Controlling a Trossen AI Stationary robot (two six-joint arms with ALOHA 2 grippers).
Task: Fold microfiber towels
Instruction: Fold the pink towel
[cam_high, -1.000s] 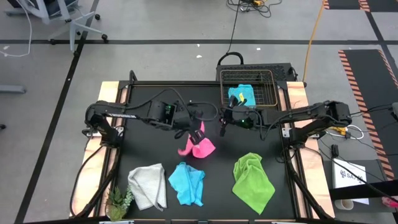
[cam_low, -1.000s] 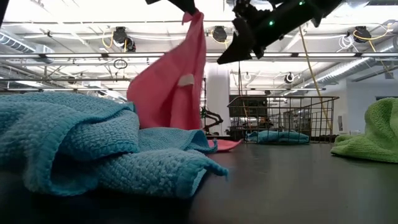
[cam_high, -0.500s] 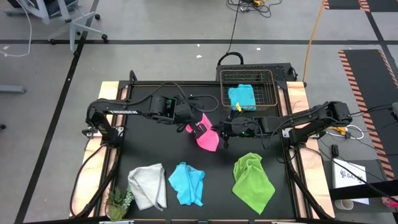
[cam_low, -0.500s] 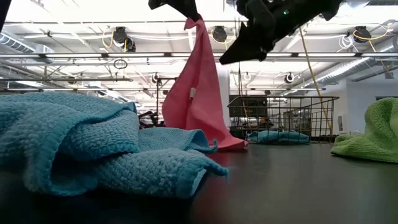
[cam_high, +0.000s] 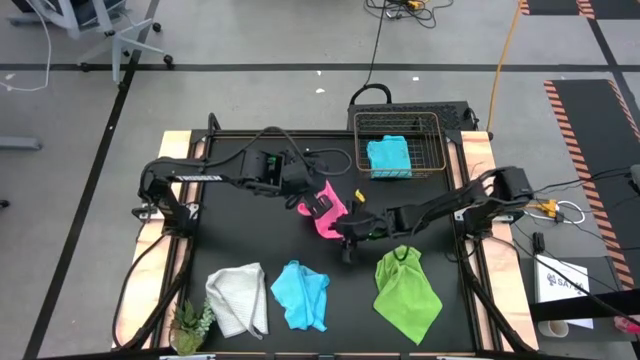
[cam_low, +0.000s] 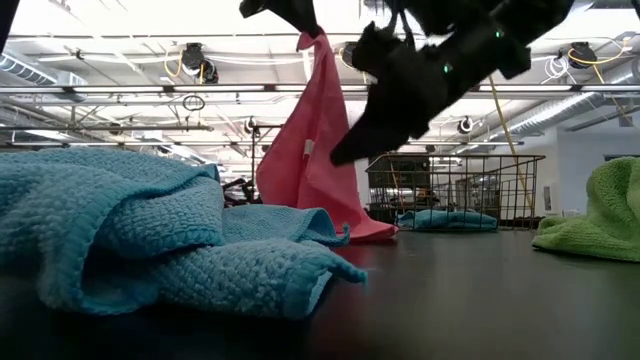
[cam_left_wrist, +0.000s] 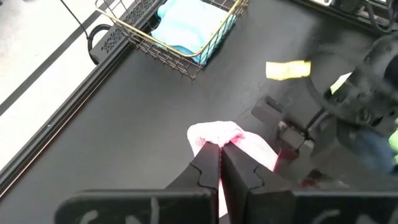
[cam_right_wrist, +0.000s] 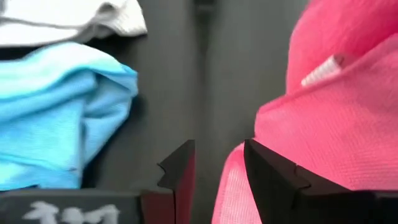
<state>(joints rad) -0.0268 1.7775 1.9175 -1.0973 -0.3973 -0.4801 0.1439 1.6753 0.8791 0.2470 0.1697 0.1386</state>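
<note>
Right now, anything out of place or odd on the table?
Nothing damaged or spilled. The pink towel hangs pinched in the left gripper; the right gripper is beside its edge. White, blue and green towels lie crumpled, unfolded.

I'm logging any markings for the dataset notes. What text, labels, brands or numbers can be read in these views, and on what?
None can be read for certain.
White lettering on the left arm: too small to read.
Card on the floor to the table's right: print blurred.
White marks on the right gripper body: blurred.
Pink towel tag: no legible text.
</note>
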